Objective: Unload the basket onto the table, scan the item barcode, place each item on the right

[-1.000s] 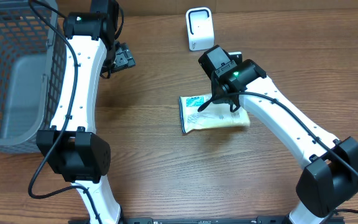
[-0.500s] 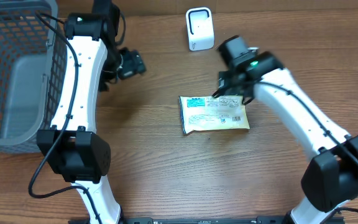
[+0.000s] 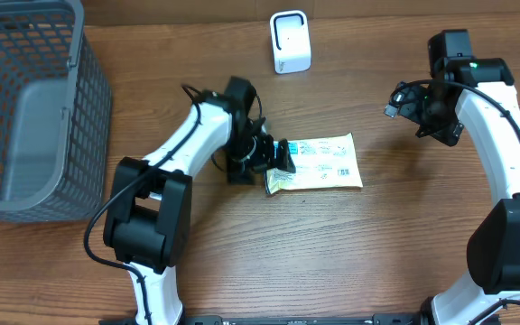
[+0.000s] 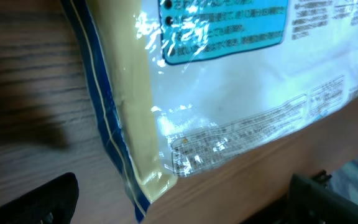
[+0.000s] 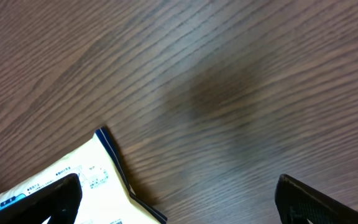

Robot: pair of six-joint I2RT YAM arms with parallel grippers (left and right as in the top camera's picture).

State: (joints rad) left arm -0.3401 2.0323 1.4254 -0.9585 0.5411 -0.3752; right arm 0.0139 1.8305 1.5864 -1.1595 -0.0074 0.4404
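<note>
1. Left gripper (image 3: 276, 164): jaws spread wide, nothing clamped. In the left wrist view its dark fingertips (image 4: 36, 199) sit in the bottom corners of the frame, with the near end of the packet (image 3: 321, 162) between them. I can't tell if either pad is touching the film.
2. The packet lies flat on the table (image 3: 242, 262) around the middle of the overhead view. It's printed side up, with a cyan label and blocks of fine print. There's a small dark patch toward its right end that might be the barcode, but it's too small to call.
3. Right gripper (image 3: 404, 97): also wide open and empty, in the upper right of the overhead view, well apart from the packet. Its wrist cam only catches a blue-edged packet corner at lower left.
4. Further out, the white scanner (image 3: 290, 42) stands at top centre, clear of the packet, and the grey basket (image 3: 93, 99) fills the far left.
5. My read is that this is the pick-up step, with the left arm lined up on the packet's left end and the grab not yet made.
6. The next move would be to close on that thin edge, lift, and turn the code side toward the scanner — the glossy film lying flat on wood looks slippery, so the pinch needs to bite well.
</note>
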